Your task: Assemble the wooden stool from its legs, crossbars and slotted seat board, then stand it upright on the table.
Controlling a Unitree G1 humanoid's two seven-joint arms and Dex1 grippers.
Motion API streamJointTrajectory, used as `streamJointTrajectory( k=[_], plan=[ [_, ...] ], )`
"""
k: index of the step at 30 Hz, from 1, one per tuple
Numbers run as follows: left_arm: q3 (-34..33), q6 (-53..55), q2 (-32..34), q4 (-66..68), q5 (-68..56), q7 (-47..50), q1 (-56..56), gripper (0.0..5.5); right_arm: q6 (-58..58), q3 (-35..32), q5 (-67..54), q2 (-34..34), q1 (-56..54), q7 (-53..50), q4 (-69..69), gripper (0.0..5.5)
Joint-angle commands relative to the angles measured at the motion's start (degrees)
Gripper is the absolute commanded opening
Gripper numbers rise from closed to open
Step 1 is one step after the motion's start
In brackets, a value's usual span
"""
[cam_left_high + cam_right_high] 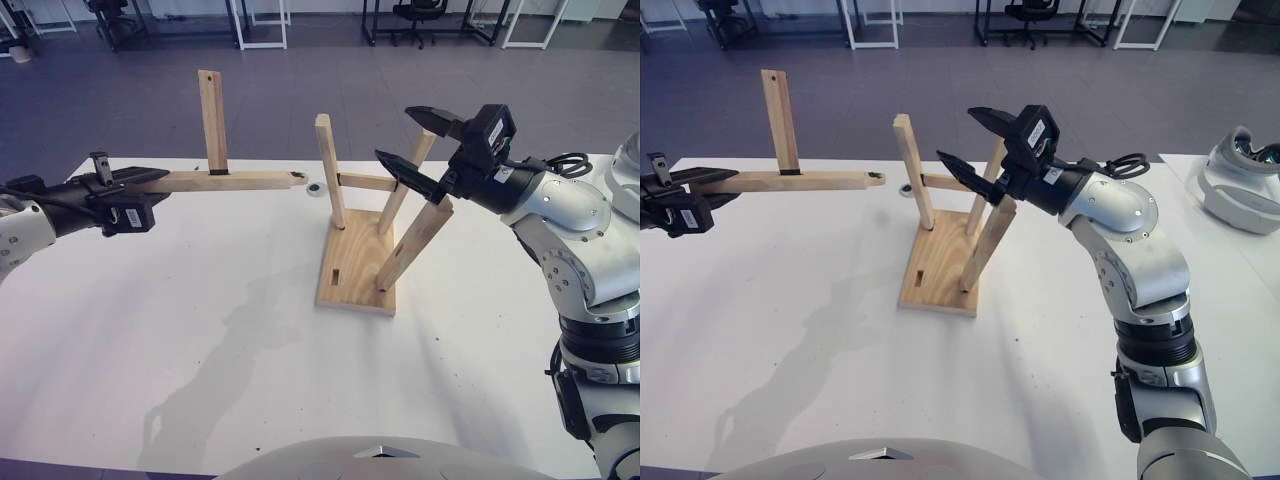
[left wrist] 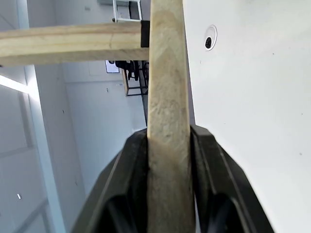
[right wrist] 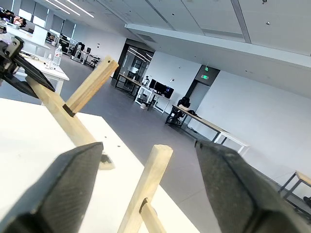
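1. Seat board [image 1: 356, 272] lies flat near the middle of the white worktop [image 1: 200, 330]. We see three legs standing up out of it: a left leg [image 1: 331, 172], a back leg [image 1: 398, 205] and a front leg [image 1: 413, 245]. The back and front legs lean to the right.
2. A short crossbar [image 1: 366, 182] joins the left leg to the back leg, high above the board.
3. Our right claw [image 1: 393, 133] is spread wide at the top of the back leg. The upper end of that leg sits below the two fingers. We cannot tell whether either finger touches the wood.
4. Our left claw [image 1: 155, 180] is clamped on one end of a long stick [image 1: 235, 181] and holds it level above the far left part of the worktop. In the left wrist view we see the wood squeezed tight between both fingers.
5. A second stick [image 1: 212, 120] rises upright from the long stick, joined to it at a dark mark.
6. The free end of the long stick points toward the stool, near the left leg but not touching it. A small round fitting [image 1: 317, 189] sits in the worktop just beside that end.
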State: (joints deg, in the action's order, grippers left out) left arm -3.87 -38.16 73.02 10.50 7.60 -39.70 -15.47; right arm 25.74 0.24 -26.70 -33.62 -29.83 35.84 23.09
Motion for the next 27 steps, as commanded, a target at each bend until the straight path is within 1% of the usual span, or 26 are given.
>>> streamJointTrajectory(
  k=[1,5,7,10,12,16,19,23,27],
  plan=[
    [4.96,-9.30,-0.81,3.59,0.59,-4.38,-9.32,1.01,-0.70,-1.35,0.88,-0.74,-1.62,0.68,-0.72,3.51],
    [11.74,-16.98,-5.03,7.82,1.14,-9.21,-18.17,1.01,-0.78,-2.74,1.48,-0.87,-1.90,0.14,-1.82,3.51],
    [14.99,-20.78,-7.27,11.48,3.79,-11.02,-23.15,1.01,-0.68,-3.84,1.78,-1.05,-1.84,-0.10,-2.06,3.51],
    [17.87,-25.37,-9.15,15.58,8.61,-12.05,-29.92,1.01,-0.31,-5.02,2.12,-1.18,-1.39,-0.49,-1.66,3.51],
    [19.23,-27.41,-10.19,16.47,11.38,-11.97,-32.56,1.01,-0.04,-5.57,2.23,-0.94,-0.86,-0.93,-1.23,3.51],
    [22.46,-29.89,-12.99,14.51,14.70,-11.83,-33.74,1.01,0.34,-6.10,2.22,-0.50,0.56,-2.04,-0.41,3.51],
    [23.70,-31.48,-15.08,14.61,19.70,-10.64,-35.76,1.01,0.57,-6.07,2.25,-0.25,1.03,-2.56,-0.17,3.51],
    [23.25,-30.76,-17.50,14.80,27.50,-6.83,-37.95,1.01,1.03,-6.09,1.96,0.48,2.28,-3.58,0.84,3.51],
    [23.16,-29.50,-18.51,12.37,30.41,-4.05,-37.96,1.01,1.58,-5.98,1.89,1.17,3.61,-4.61,1.95,3.51]
  ],
)
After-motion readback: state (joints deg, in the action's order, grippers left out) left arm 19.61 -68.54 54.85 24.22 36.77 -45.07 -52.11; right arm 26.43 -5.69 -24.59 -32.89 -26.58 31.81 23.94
